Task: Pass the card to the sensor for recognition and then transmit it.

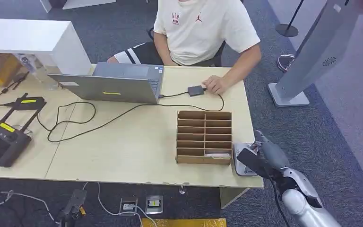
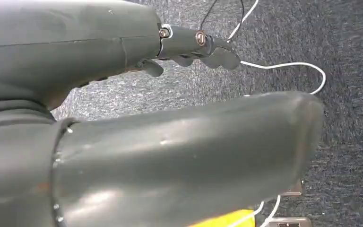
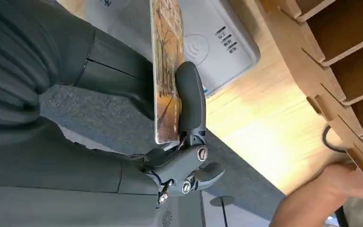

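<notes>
My right hand [image 1: 270,154] hangs over the table's front right corner and pinches a card [image 1: 249,160] between thumb and fingers. The right wrist view shows the card [image 3: 166,71] edge-on, printed in orange and brown, with a dark finger [image 3: 190,97] pressed on its face. It is held a little above the white sensor pad [image 3: 212,42], which lies on the table [image 1: 123,151] beside the cardboard slot box [image 1: 204,137]. The sensor [image 1: 242,170] is partly hidden under the card. My left hand [image 2: 194,47] hangs over the carpet holding nothing, its fingers apart.
A person sits at the far side, one hand [image 1: 216,84] by a small black device [image 1: 196,90]. A laptop [image 1: 113,82], trailing black cables and a black controller [image 1: 2,139] occupy the left. A grey kiosk [image 1: 312,56] stands on the right.
</notes>
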`<action>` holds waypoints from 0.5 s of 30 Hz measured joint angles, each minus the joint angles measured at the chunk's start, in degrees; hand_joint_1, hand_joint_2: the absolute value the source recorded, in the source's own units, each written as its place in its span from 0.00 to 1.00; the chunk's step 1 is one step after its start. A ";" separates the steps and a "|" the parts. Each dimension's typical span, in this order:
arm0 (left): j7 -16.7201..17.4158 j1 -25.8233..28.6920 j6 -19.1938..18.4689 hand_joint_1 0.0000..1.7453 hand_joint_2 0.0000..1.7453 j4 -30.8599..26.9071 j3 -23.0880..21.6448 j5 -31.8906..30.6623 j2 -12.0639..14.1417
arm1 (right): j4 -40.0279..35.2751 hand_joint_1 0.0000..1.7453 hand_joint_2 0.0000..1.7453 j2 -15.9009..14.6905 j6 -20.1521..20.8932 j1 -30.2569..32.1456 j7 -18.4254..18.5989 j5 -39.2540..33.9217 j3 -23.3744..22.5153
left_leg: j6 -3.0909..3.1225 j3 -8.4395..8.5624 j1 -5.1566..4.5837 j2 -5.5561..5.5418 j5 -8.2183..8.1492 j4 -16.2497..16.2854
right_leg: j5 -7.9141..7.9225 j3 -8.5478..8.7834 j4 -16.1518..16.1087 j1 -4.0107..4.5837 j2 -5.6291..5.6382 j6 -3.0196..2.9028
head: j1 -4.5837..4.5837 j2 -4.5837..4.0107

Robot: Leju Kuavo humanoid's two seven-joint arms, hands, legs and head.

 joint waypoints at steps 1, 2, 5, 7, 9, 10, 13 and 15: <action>0.00 0.00 0.00 0.00 0.00 0.00 0.02 -0.02 0.00 | 0.00 1.00 1.00 -0.07 -0.02 0.10 -0.02 -0.26 0.11 | 0.00 0.00 0.00 0.00 0.00 0.00 | 0.00 0.00 0.00 0.00 0.00 0.00 | 0.02 0.00; 0.00 0.01 0.00 0.00 0.00 0.00 0.02 -0.02 0.00 | 0.00 1.00 1.00 -0.15 -0.02 0.20 -0.02 -0.39 0.24 | 0.00 0.00 0.00 0.00 0.00 0.00 | 0.00 0.00 0.00 0.00 0.00 0.00 | 0.02 0.00; 0.00 0.02 0.00 0.00 0.00 0.00 0.04 -0.02 0.00 | -0.02 1.00 1.00 -0.37 -0.15 0.56 0.00 -0.55 0.57 | 0.00 0.00 0.00 0.00 0.00 0.00 | 0.00 0.00 0.00 0.00 0.00 0.00 | 0.02 0.00; 0.00 0.03 0.02 0.00 0.00 0.00 0.18 -0.06 0.00 | -0.09 1.00 1.00 -0.50 -0.39 0.71 0.13 -0.68 0.66 | 0.00 0.00 0.00 0.00 0.00 0.00 | 0.00 0.00 0.00 0.00 0.00 0.00 | 0.00 0.00; 0.00 0.03 0.02 0.00 0.00 0.00 0.28 -0.13 0.00 | -0.22 1.00 1.00 -0.74 -0.50 0.75 0.28 -0.83 0.72 | 0.00 0.00 0.00 0.00 0.00 0.00 | 0.00 0.01 0.00 0.00 0.00 0.00 | 0.00 0.00; 0.00 0.03 0.04 0.00 0.00 0.00 0.31 -0.20 0.00 | -0.33 1.00 1.00 -0.83 -0.52 0.77 0.35 -0.90 0.72 | 0.00 -0.01 0.00 0.00 0.00 0.00 | 0.00 0.01 0.00 0.00 -0.01 0.00 | 0.02 0.00; 0.00 0.04 0.04 0.00 0.00 0.00 0.37 -0.50 -0.02 | -0.72 1.00 1.00 -0.99 -0.61 0.74 0.74 -0.88 0.72 | 0.00 -0.01 0.00 0.00 0.00 0.00 | 0.00 0.01 0.01 0.00 -0.01 0.00 | 0.02 0.00; 0.00 0.04 0.04 0.00 0.00 0.00 0.37 -0.66 -0.02 | -1.18 1.00 1.00 -1.16 -0.67 0.67 0.87 -0.74 0.70 | 0.00 -0.01 0.00 0.00 0.00 0.00 | 0.00 0.01 0.01 0.00 -0.01 0.00 | 0.00 0.00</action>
